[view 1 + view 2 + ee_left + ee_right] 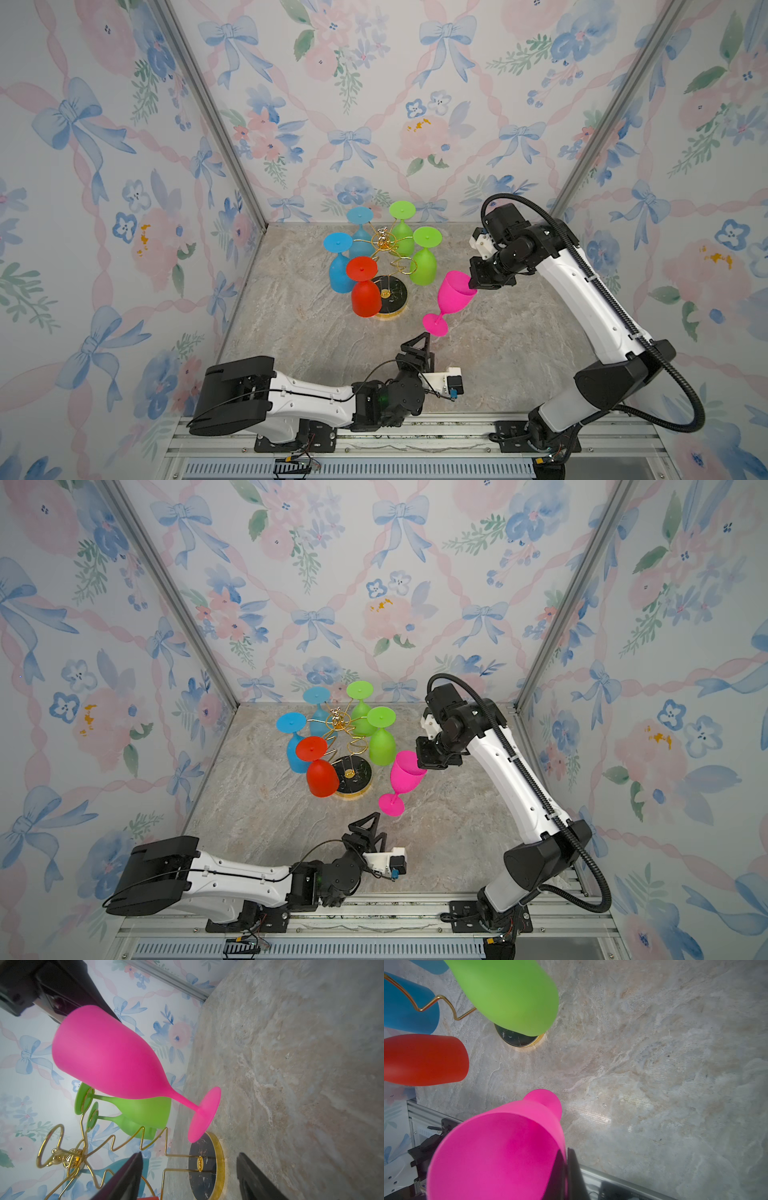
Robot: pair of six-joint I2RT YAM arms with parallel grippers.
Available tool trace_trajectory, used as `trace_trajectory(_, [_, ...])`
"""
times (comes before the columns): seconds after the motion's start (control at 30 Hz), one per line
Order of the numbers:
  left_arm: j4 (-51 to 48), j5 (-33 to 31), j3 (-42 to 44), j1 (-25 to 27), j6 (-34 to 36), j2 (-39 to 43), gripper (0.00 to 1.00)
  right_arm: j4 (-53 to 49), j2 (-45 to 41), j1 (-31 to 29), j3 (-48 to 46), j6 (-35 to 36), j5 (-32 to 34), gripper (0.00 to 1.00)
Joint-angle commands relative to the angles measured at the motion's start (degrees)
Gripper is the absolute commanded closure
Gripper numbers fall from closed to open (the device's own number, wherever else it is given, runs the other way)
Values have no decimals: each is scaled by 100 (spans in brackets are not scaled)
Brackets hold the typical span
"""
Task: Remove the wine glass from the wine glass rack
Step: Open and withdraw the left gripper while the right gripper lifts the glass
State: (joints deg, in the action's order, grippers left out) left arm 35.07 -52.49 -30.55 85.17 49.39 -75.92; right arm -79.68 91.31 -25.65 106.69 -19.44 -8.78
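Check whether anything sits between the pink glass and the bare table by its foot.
Nothing visible does. The pink glass, tilted, is held by the right gripper shut on its rim, clear of the rack. The table around its foot is bare; the open left gripper stands apart, nearer the front.

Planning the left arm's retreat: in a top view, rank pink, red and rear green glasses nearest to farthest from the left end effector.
1. Pink glass: just ahead.
2. Red glass: front left of rack.
3. Rear green glass: behind rack.
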Motion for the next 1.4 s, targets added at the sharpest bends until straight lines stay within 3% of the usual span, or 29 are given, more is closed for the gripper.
trace_trajectory(0.0, [-488, 451, -164, -39, -930, 418, 21, 146, -197, 61, -172, 25, 459, 100])
trace_trajectory(0.1, [-1187, 527, -442, -141, -1636, 717, 19, 194, -288, 83, -290, 102, 821, 100])
trace_trajectory(0.23, [-2453, 739, -813, -406, -3073, 1190, 20, 374, -444, 126, -528, 143, 1177, 100])
trace_trajectory(0.57, [-3572, 1051, -618, -753, -5284, 2957, 16, 1039, -427, 579, -733, 315, 1556, 100])
trace_trajectory(1.03, [-4795, 540, -392, -1063, -6711, 4081, 15, 2139, 789, 1164, -122, 367, 1975, 100])
trace_trajectory(1.37, [-5588, 169, -341, -1209, -7030, 4892, 13, 2037, 2196, 1236, 1344, 511, 2002, 100])
